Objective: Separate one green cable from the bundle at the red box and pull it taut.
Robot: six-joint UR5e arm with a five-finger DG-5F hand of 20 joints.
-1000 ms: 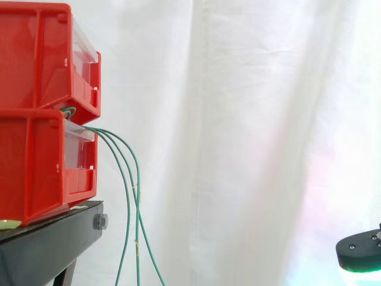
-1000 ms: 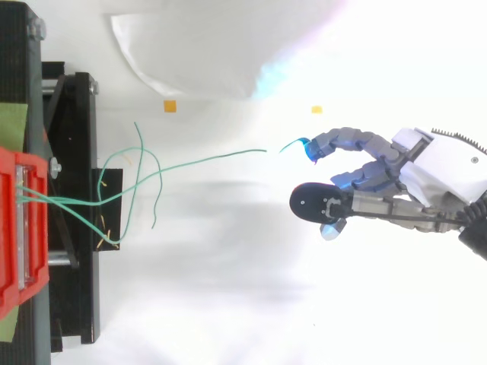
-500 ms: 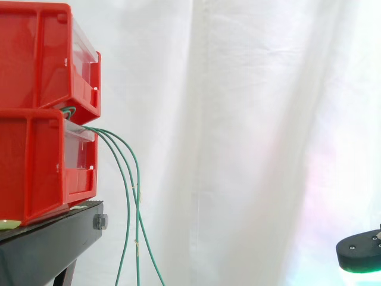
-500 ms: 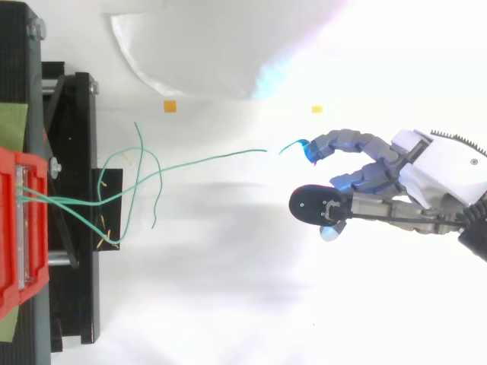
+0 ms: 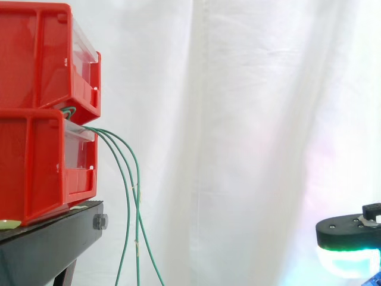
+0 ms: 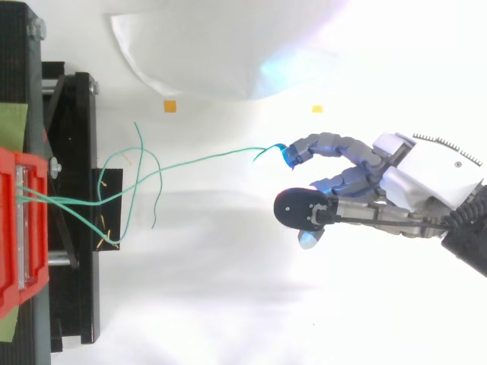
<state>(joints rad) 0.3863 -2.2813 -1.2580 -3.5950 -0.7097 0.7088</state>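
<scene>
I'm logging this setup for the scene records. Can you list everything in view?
bins: two, red, stacked on the stand at the left
stand: one, black, under the bins
cables: three strands in the side view, green, running out between the bins and hanging down past the stand's edge
curtain: one, white, behind everything
tape squares: two, orange-yellow, on the white floor in the top view, apart from each other
robot hand: one, grey and white with glowing pads, at the right, close to the free end of the longest cable
</scene>
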